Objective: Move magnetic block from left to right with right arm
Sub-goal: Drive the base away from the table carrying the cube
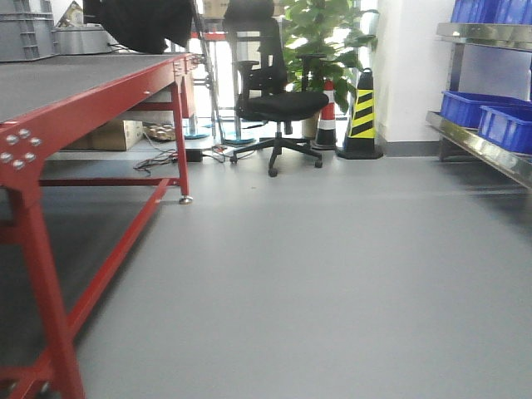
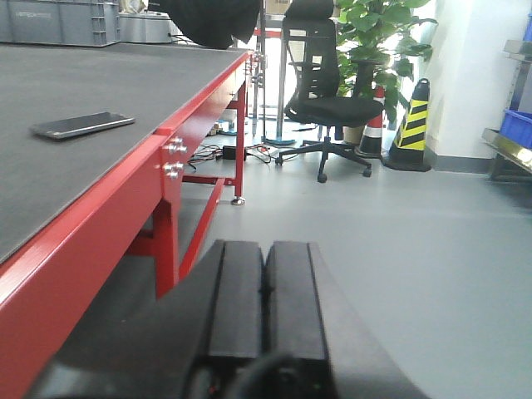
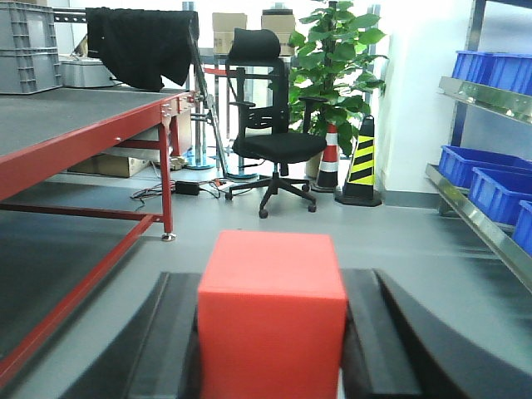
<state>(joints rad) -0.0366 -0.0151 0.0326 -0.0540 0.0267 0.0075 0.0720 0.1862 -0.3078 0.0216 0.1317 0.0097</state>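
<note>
Red magnetic block fills lower centre of right wrist view, seated between pads of my right gripper. Jaws parted to block width and clamped on it, by my judgement for carry rightward. My left gripper, lower centre of left wrist view: fingers pressed together, empty, idle. Only that view shows phone on table, upper left. Front view shows neither arm nor block; office chair beyond.

Matt magnetic block, painted metal table frame, smooth floor
</note>
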